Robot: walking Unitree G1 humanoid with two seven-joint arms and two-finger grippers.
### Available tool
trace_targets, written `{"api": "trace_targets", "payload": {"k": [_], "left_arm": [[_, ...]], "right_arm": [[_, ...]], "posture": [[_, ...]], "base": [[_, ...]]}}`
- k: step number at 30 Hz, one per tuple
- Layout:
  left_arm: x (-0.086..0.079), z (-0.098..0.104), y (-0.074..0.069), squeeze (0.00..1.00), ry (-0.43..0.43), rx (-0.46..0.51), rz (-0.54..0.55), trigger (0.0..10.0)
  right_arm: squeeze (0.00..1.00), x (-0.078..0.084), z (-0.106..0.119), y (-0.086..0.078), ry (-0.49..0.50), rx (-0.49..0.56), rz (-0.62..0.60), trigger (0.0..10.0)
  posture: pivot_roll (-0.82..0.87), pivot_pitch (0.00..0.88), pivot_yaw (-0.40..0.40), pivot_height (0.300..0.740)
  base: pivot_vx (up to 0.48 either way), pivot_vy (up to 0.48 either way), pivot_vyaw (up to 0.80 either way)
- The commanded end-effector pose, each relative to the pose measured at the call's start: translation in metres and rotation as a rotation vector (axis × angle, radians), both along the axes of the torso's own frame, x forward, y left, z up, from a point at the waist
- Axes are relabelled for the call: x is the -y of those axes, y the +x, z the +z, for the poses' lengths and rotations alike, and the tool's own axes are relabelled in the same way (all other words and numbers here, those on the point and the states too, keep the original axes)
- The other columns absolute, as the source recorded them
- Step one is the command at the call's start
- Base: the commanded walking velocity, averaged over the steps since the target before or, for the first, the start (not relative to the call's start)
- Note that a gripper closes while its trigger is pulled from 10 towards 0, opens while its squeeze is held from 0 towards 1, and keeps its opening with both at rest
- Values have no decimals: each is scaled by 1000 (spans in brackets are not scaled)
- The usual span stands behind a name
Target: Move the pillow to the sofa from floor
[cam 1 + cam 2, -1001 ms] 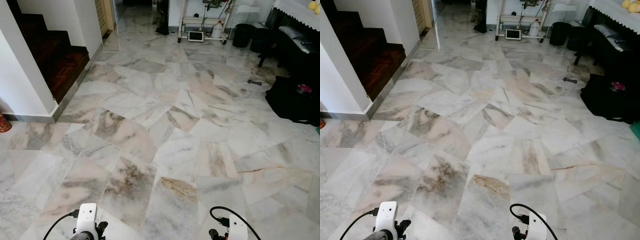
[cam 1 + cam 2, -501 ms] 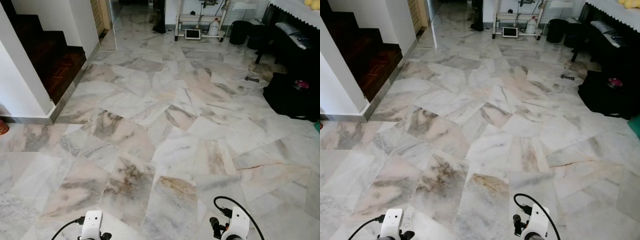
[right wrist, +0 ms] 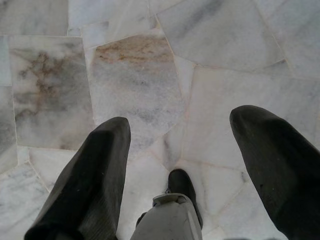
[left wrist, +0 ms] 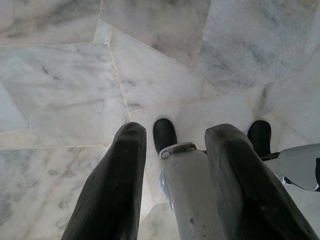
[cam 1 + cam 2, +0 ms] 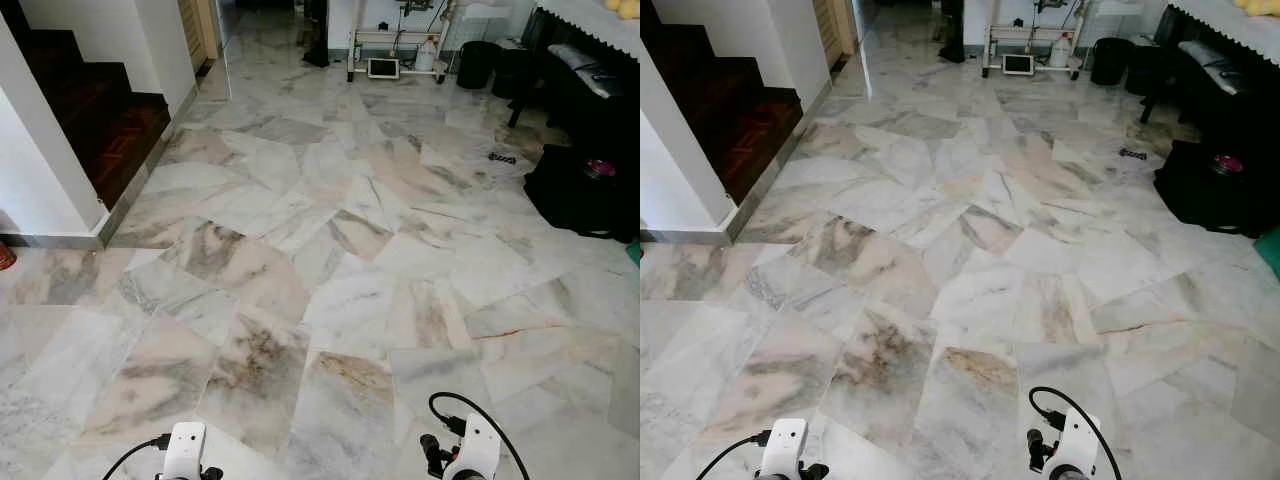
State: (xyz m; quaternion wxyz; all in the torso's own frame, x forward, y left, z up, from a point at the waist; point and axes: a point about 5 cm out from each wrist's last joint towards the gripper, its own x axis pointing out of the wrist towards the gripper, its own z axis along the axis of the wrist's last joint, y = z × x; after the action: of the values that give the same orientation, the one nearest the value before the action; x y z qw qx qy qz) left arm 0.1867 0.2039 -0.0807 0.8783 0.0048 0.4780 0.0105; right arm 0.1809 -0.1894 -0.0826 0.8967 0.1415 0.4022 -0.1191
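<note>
Pale marble floor (image 5: 330,290) stretches ahead of me. Both arms hang low at the bottom edge of the eye views: the left wrist (image 5: 184,450) and the right wrist (image 5: 475,448), each white with a black cable. In the left wrist view my left gripper (image 4: 177,132) is open, its black fingers (image 4: 122,170) apart above the floor, with my own leg and black feet between them. In the right wrist view my right gripper (image 3: 181,122) is open wide over the marble, holding nothing.
A dark wooden staircase (image 5: 100,125) and a white wall (image 5: 35,170) stand at the left. Black furniture and a black bag (image 5: 585,190) line the right, with a teal edge (image 5: 1270,250) beside them. A white rack (image 5: 395,50) and a black bin (image 5: 475,65) stand at the back.
The whole picture has shifted slightly, so the camera has moved. The left wrist sits a little lower and the right wrist a little higher at the bottom edge than one second ago.
</note>
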Motion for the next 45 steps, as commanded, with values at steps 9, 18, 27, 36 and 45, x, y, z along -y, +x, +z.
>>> {"api": "trace_targets", "payload": {"k": [9,18,27,36,45], "left_arm": [[-2,0,-1,0,4,-11,-1,10000],[-1,0,-1,0,-5,-5,6,10000],[-1,0,-1,0,-4,-5,7,10000],[-1,0,-1,0,-3,-6,8,10000],[-1,0,-1,0,-4,-6,10,10000]], "right_arm": [[0,3,0,-1,-2,4,-9,10000],[0,2,0,-1,-3,3,-6,10000],[0,2,0,0,-3,4,-6,10000],[0,2,0,-1,-3,1,-4,10000],[0,2,0,-1,-4,2,-4,10000]], "posture": [[-99,0,-18,740],[-98,0,-18,740],[-98,0,-18,740],[-98,0,-19,740],[-98,0,-20,740]], "base": [[0,0,0],[-180,0,0],[-319,0,0],[-339,0,0],[-341,0,0]]}}
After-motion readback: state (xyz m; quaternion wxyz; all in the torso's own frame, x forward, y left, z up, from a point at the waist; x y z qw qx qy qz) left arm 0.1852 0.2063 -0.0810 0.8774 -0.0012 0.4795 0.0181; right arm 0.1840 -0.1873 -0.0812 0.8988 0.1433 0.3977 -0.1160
